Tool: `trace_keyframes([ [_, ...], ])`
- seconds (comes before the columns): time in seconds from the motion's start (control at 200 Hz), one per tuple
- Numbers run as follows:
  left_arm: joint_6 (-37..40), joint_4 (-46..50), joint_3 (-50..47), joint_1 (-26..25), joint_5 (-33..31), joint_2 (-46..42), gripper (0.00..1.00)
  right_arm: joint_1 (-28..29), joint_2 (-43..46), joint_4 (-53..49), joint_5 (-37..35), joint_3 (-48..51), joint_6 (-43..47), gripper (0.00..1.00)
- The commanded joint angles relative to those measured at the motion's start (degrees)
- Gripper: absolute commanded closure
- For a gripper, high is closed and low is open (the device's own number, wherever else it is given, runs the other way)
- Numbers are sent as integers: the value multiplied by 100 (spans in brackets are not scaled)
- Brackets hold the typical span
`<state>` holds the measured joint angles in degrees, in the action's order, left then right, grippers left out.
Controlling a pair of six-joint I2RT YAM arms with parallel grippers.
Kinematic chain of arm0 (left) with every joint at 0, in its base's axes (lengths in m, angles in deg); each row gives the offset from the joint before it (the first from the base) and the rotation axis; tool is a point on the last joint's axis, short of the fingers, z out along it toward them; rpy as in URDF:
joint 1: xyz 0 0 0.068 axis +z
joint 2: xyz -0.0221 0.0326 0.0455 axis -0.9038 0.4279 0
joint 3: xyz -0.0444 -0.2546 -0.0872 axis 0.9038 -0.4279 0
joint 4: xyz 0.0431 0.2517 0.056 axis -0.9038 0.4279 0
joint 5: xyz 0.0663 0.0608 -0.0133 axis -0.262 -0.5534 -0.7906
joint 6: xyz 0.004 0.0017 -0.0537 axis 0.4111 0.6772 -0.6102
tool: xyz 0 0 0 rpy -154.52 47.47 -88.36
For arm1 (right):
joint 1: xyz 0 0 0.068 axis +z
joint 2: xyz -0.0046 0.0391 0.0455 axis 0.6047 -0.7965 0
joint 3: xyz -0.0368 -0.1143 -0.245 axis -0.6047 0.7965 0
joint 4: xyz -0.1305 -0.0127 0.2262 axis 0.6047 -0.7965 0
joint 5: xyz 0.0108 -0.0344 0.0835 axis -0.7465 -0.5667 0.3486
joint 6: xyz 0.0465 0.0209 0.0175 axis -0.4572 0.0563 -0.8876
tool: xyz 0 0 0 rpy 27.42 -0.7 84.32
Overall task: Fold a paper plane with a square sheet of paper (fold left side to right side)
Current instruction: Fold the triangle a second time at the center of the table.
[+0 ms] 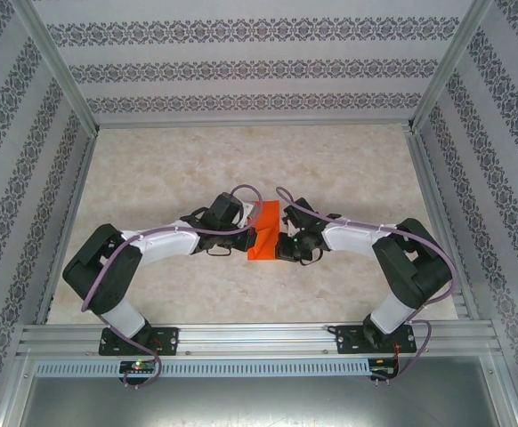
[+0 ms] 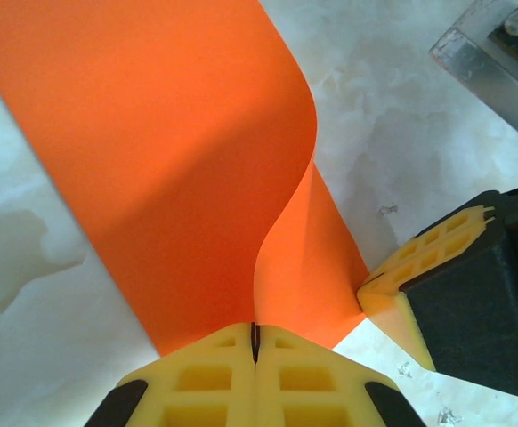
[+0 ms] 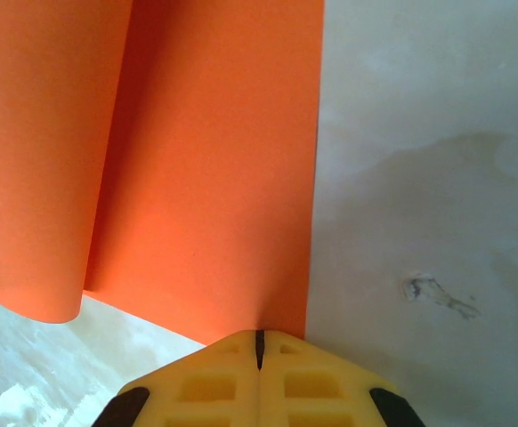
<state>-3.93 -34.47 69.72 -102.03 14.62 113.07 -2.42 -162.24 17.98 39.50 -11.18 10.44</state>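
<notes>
Top view: the square sheet of paper (image 1: 268, 219) lies at the middle of the marble-patterned table (image 1: 241, 160), between the two wrists; its outline here is a narrow strip with blunt ends and no pointed tip; the long axis runs from far to near, the near end leaning slightly toward the left arm's side.

The left gripper (image 1: 252, 238) meets the strip's left edge and the right gripper (image 1: 283, 245) its right edge, both toward the near end; the two arms reach inward from either side and cover part of the paper; purple cables (image 1: 241, 190) loop above both wrists.

Left wrist view: the sheet (image 2: 152, 160) is partly doubled; one layer rises off the table in a smooth curve, and its edge runs down into the slit between the yellow fingers (image 2: 197, 382) of the left gripper (image 2: 254, 349), which are pressed together and pinch that lifted layer; the lower layer lies flat. At the flat layer's side edge sits the tip of the right gripper (image 2: 368, 290), touching the paper; a metal bracket of the right arm shows at the upper right.

Right wrist view: the sheet (image 3: 214, 178) extends straight away from the right gripper (image 3: 259, 343); a curled upper layer overlaps the flat one on the left; the jaws are pressed together with their tips at the paper's near edge, close to its corner; whether any paper sits between them cannot be told. A small scuff (image 3: 437, 298) marks the bare table beside the sheet.
</notes>
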Motion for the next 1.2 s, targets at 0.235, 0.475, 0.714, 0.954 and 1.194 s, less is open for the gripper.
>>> trace_keyframes([
  [0.235, 382, 310, 363, 211, -107, 445, 100, 86, -236, -543, -347, -133, 263, 100],
  [0.475, 444, 310, 502, 326, -146, 663, 100, 107, -217, -581, -350, -95, 281, 100],
  [0.714, 496, 367, 664, 361, -138, 841, 100, 107, -213, -582, -346, -91, 285, 100],
  [0.954, 518, 381, 751, 396, -162, 958, 100, 107, -214, -609, -352, -98, 296, 100],
  [1.194, 557, 451, 781, 414, -207, 1007, 100, 107, -229, -617, -363, -85, 316, 100],
])
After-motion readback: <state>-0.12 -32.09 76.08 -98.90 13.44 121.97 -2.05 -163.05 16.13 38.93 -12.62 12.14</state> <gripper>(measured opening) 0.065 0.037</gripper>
